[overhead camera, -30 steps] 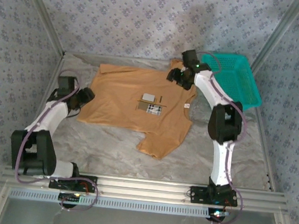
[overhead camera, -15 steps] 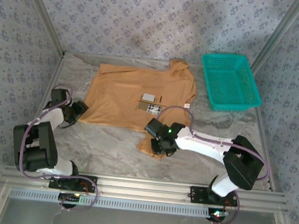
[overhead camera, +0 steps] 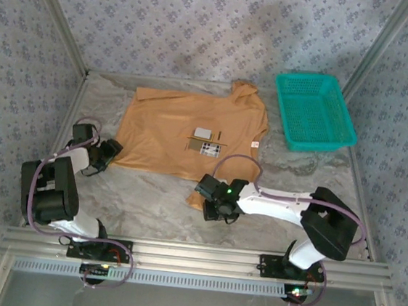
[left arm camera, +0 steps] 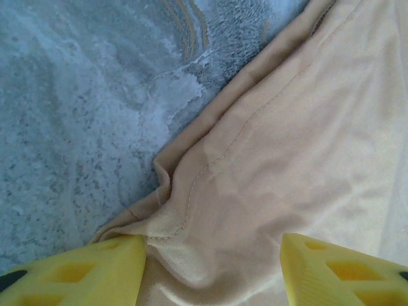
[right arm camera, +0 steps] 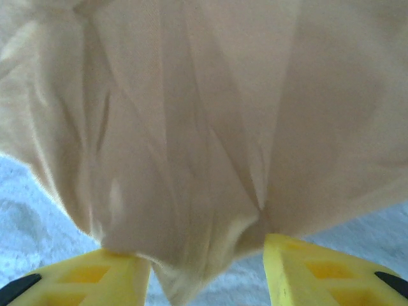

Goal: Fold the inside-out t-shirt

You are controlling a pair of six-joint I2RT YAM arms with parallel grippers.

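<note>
caramel orange-tan soft cloth t-shirt (overhead camera: 184, 133) lies spread flat on the grey marbled worktop (overhead camera: 148, 195), left tool (overhead camera: 111, 150) at its left hem corner, yellow fingers (left arm camera: 95, 268) wide apart straddling cloth, right tool (overhead camera: 212, 198) on the near sleeve, fingers likewise apart around bunched cloth, not pinching

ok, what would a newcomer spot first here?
A tan t-shirt lies spread flat in the middle, tags showing. Left gripper sits at its near-left corner, right gripper over the near sleeve, cloth between each pair of fingers. A teal basket stands at the far right.
</note>
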